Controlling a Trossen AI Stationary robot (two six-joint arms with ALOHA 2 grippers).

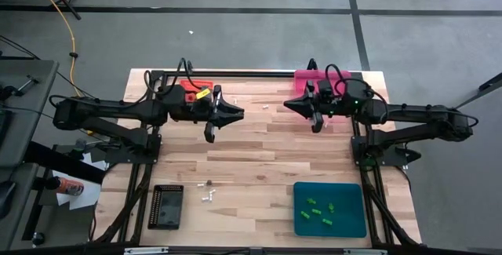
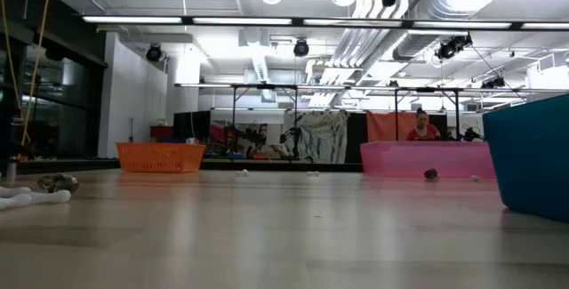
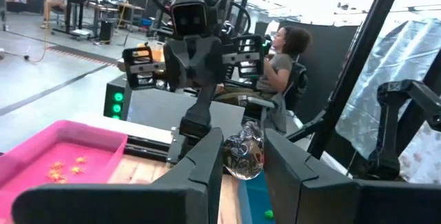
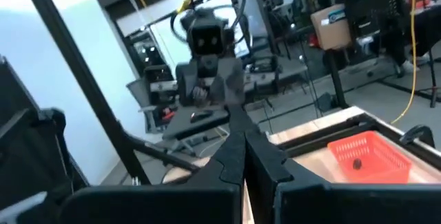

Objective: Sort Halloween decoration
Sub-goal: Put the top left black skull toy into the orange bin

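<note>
My left gripper [image 1: 238, 113] hangs high over the table's middle, pointing level at the right arm, shut on a small shiny silvery-dark trinket [image 3: 242, 156]. My right gripper [image 1: 289, 103] faces it from the right, equally high, fingers shut [image 4: 241, 156] and empty. Green trinkets [image 1: 320, 208] lie in the teal tray [image 1: 353, 224] at the near right. Orange trinkets [image 3: 63, 169] lie in the pink tray [image 3: 41, 141], and one dark trinket [image 4: 357, 162] lies in the orange tray [image 4: 375, 148]. White trinkets [image 1: 208, 197] and a dark one [image 1: 209, 183] lie on the bare wood. My left gripper pinches the shiny trinket's two sides [image 3: 234, 160] between its two fingers [image 3: 207, 165]. The fingers come level, from the table's left. The trinket is lifted well clear of the table.
A black tray [image 1: 165, 206] sits at the near left. The orange tray [image 1: 196, 86] and pink tray [image 1: 307, 76] stand at the far edge. Two tiny white bits [image 1: 267, 107] lie between the grippers. A person [image 3: 282, 58] sits beyond the table.
</note>
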